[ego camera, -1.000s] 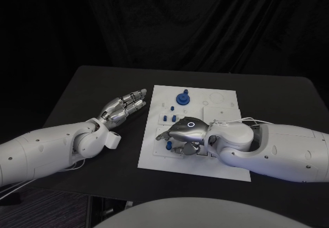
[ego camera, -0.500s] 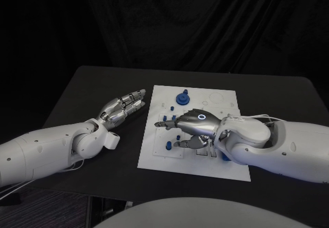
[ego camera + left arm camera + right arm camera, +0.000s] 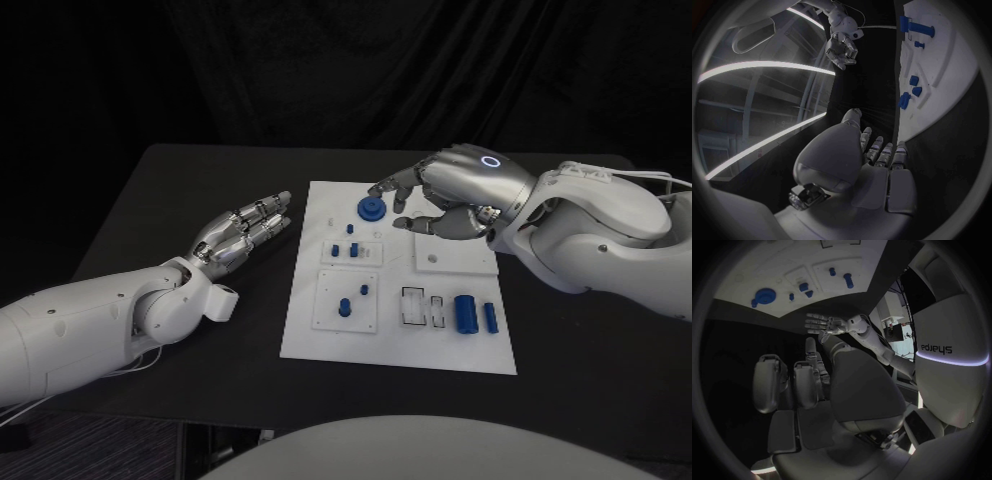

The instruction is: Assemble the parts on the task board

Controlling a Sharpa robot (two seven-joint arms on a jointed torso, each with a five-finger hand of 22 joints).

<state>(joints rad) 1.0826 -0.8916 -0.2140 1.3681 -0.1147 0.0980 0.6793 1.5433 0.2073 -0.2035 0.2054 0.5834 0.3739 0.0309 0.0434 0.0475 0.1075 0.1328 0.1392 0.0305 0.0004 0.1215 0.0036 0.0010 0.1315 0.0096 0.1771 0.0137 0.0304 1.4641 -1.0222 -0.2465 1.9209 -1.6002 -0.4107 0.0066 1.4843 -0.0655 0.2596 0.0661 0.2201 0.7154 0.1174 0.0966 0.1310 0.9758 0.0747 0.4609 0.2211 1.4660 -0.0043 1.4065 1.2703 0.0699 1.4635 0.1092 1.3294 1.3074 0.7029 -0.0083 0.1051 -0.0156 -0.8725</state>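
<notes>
Head camera looks steeply down from above the table (image 3: 173, 190), the task board (image 3: 397, 330) centred and both arms reaching in from the sides. Left wrist camera sits close behind the left hand (image 3: 856, 150), facing along the board's edge toward the right hand (image 3: 841, 49) far across. Right wrist camera rides close behind the right hand (image 3: 811, 390), facing the board (image 3: 767, 270). All three views share the board.

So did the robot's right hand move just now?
Yes. The right hand has lifted off the near part of the task board and gone to its far end, beside the round blue part.
</notes>
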